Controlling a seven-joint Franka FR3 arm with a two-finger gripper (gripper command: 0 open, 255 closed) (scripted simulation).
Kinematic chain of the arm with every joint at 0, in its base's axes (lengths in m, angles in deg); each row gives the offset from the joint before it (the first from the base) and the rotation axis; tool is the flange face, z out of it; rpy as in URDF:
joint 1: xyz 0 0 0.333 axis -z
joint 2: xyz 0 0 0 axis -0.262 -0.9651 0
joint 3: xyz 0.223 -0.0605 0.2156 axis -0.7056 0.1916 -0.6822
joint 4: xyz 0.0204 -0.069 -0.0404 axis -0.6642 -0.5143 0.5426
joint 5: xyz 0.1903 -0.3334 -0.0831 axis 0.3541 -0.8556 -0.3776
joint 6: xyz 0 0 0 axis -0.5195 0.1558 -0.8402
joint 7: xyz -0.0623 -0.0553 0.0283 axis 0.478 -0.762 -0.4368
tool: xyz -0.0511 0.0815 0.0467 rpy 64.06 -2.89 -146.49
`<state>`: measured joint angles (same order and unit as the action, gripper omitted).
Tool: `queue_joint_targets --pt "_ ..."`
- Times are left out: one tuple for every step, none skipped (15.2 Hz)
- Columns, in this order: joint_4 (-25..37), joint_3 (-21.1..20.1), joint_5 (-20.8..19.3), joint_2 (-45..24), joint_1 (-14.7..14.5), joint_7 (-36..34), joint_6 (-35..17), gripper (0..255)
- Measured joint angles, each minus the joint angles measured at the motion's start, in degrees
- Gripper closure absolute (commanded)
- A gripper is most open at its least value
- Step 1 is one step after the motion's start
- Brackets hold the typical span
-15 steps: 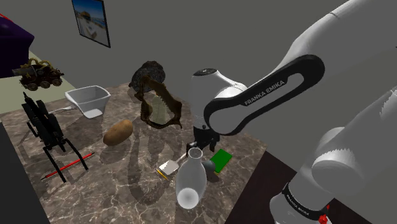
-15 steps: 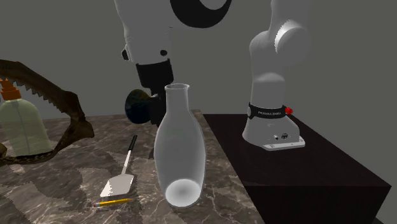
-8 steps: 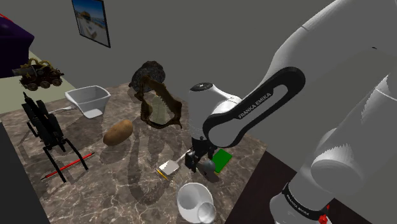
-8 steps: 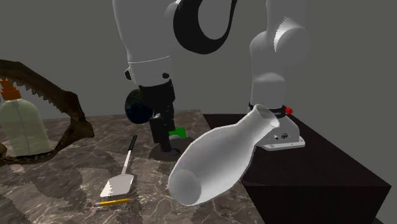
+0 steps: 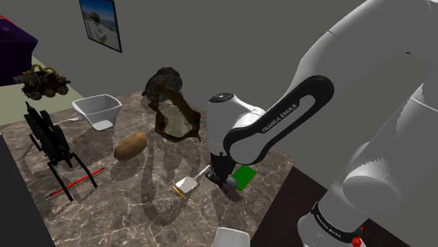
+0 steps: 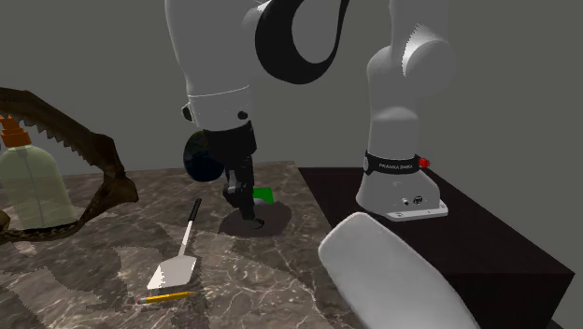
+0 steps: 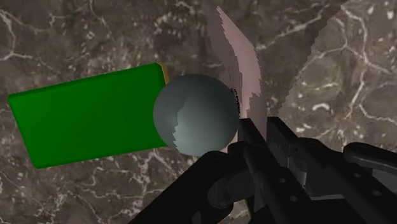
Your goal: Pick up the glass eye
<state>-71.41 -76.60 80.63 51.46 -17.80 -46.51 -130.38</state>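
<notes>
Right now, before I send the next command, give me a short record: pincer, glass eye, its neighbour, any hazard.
pincer: low over the marble table, right at the eye
glass eye: grey ball on the table, just ahead of the pincer; grasp not confirmed
neighbour: flat green block, beside the ball
hazard: white vase tipped over at the table edge near the stand
also near: spatula lying flat
</notes>
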Motion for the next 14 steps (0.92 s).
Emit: queue_joint_targets --pt "-0.04 0.03 0.01 -0.05 0.02 0.06 0.03 255" --pt "-0.04 0.03 0.02 -0.06 0.03 0.09 0.03 255" --pt "-0.05 0.04 0.04 -0.03 0.03 0.12 0.05 255" --pt "-0.1 0.05 0.05 -0.02 0.04 0.15 -0.02 255" --pt "-0.16 0.09 0.37 0.4 -0.02 0.4 0.39 255" --pt "-0.09 0.17 0.86 1.13 -0.09 0.83 1.18 255" --pt "-0.02 0.21 1.33 1.82 -0.21 1.15 1.92 255" --pt "0.11 0.31 1.85 2.69 -0.33 1.59 2.84 255" --pt "0.32 0.38 2.26 3.38 -0.44 1.88 3.7 255" --pt "0.51 0.6 2.62 4.18 -0.45 2.39 4.61 255" --pt "0.7 0.61 3.2 5.15 -0.72 2.63 5.7 255" --pt "0.78 0.76 3.51 5.84 -0.78 2.98 6.42 255" --pt "1.13 0.9 3.84 6.58 -0.89 3.27 7.45 255" --pt "1.35 0.99 4.22 7.38 -1.06 3.5 8.41 255"
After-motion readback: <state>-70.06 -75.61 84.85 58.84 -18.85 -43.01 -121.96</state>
